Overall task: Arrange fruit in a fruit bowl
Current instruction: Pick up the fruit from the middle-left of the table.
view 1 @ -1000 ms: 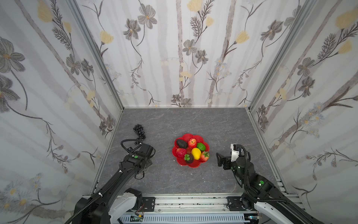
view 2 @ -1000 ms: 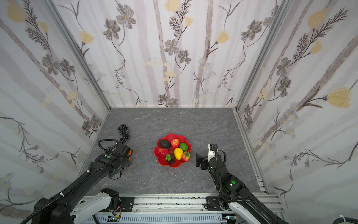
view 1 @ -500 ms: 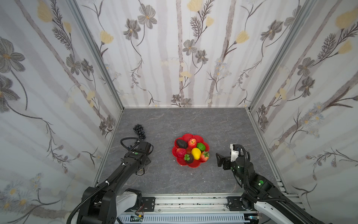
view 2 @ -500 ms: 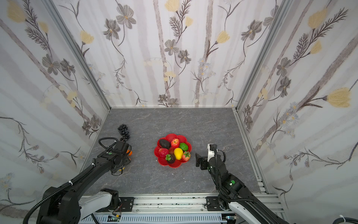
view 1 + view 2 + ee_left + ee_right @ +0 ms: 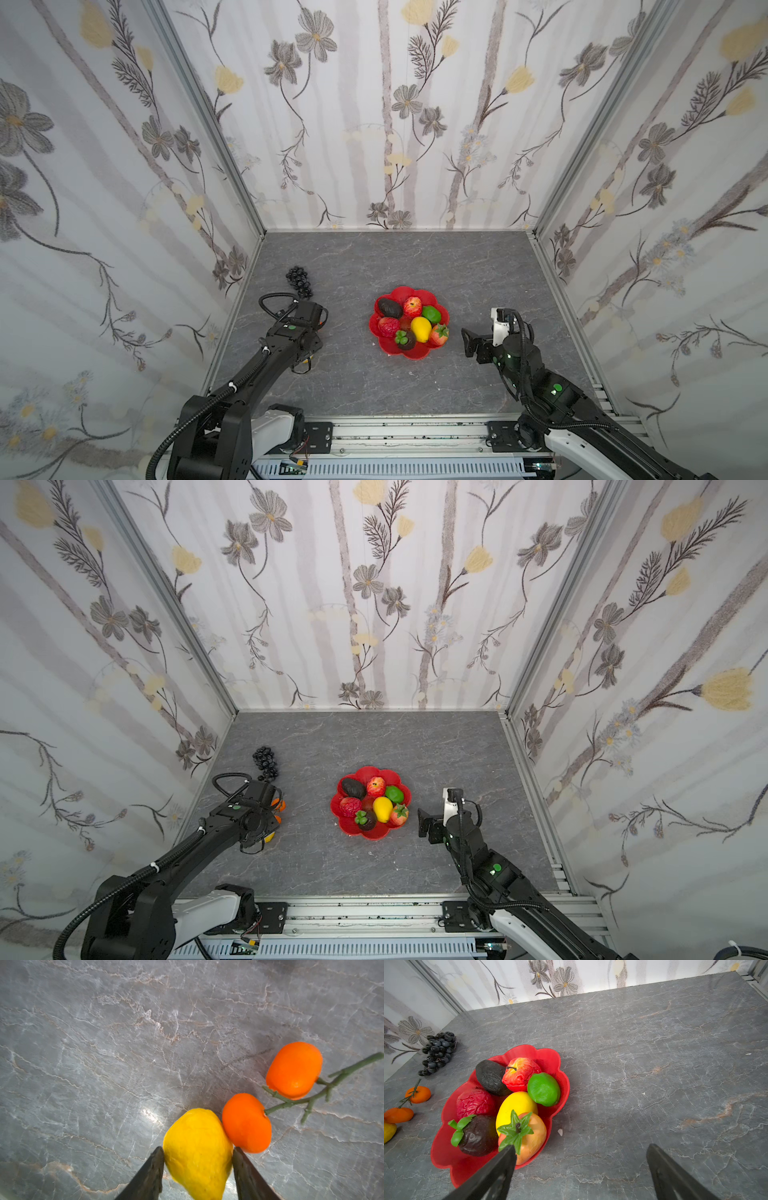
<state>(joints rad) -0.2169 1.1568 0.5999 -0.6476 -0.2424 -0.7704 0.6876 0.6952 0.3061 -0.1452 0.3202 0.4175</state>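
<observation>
Left gripper (image 5: 197,1152): on its wrist view I read both fingers (image 5: 153,1167) pressed against opposite sides of the yellow lemon (image 5: 195,1136), which sits on the grey table (image 5: 104,1043). One of two oranges (image 5: 246,1123) on a green twig (image 5: 311,1101) touches the lemon. In both top views the left arm (image 5: 291,332) covers this contact; in a top view I get only slivers of orange (image 5: 279,806) and yellow (image 5: 270,836) at its edge.

Right gripper (image 5: 581,1148): jaws wide apart with nothing between them, over bare table just beside the fruit bowl (image 5: 446,1157). Its wrist view resolves the contents: avocado (image 5: 491,1077), apple (image 5: 520,1073), lime (image 5: 544,1088), bumpy red fruit (image 5: 475,1102), a yellow fruit (image 5: 517,1105), a dark leafy fruit (image 5: 477,1136) and an orange fruit with a green leafy top.

Both top views place the bowl (image 5: 409,353) mid-table between the arms, and the grape bunch (image 5: 299,282) near the left wall, apart from the bowl.
</observation>
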